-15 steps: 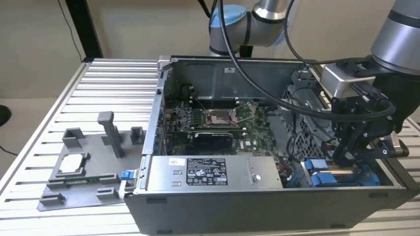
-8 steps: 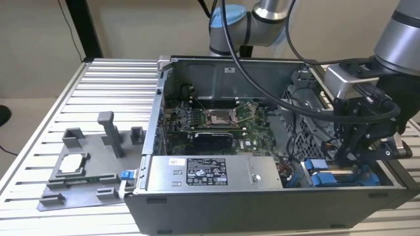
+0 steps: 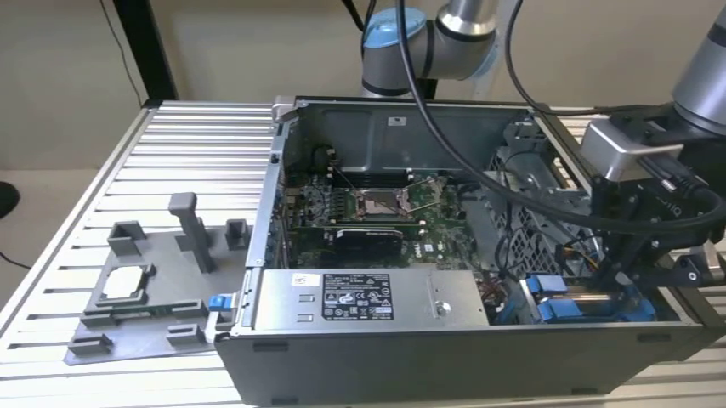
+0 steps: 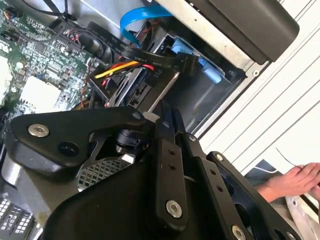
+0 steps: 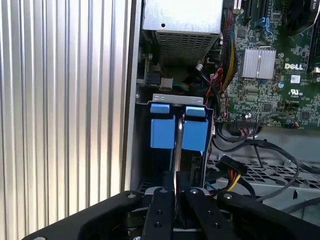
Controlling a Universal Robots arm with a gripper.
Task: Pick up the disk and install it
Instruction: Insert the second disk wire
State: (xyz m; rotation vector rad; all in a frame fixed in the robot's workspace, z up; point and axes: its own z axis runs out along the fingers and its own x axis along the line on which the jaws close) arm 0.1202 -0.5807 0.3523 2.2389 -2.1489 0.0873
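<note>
Gripper (image 3: 618,276) down in the computer case (image 3: 340,340), lower right of the exterior view, fingers (image 5: 159,210) narrow, probably pinching the disk (image 5: 178,131) standing on edge in its bay, long axis straight ahead.

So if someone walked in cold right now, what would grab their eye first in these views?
Probably the open computer case on the slatted table, with the gripper lowered into its corner at the exterior view's right. There, in the first wrist view, a thin metal edge stands between the disk's two blue bracket tabs. A person's hand rests beside the case in the second wrist view.
</note>
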